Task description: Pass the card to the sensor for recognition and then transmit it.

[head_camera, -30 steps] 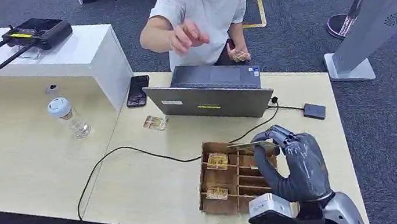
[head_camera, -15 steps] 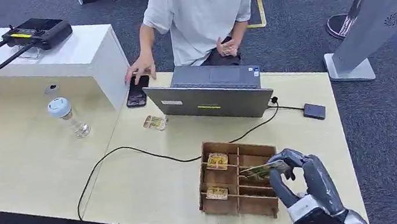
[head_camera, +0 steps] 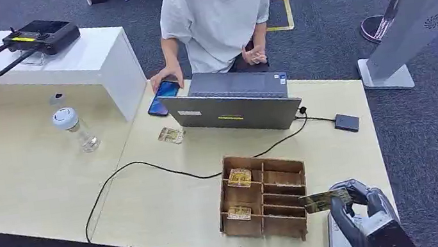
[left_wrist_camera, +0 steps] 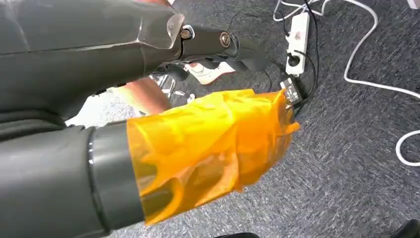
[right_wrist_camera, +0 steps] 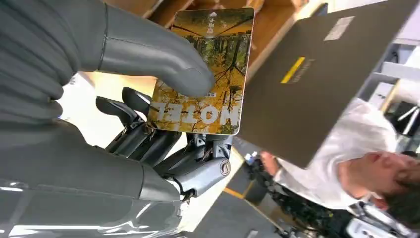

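Pale wooden table, right robot hand pinching card beside divided box

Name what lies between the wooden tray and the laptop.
In the head view, a black cable crosses the bare table between the wooden tray and the laptop.

The grey right hand pinches a yellow forest-print card before a grey laptop lid

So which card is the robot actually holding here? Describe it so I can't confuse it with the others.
Start at the wooden divided tray near the table's front edge. Just right of it, the right hand pinches the card; the other cards lie in the tray or loose on the table.
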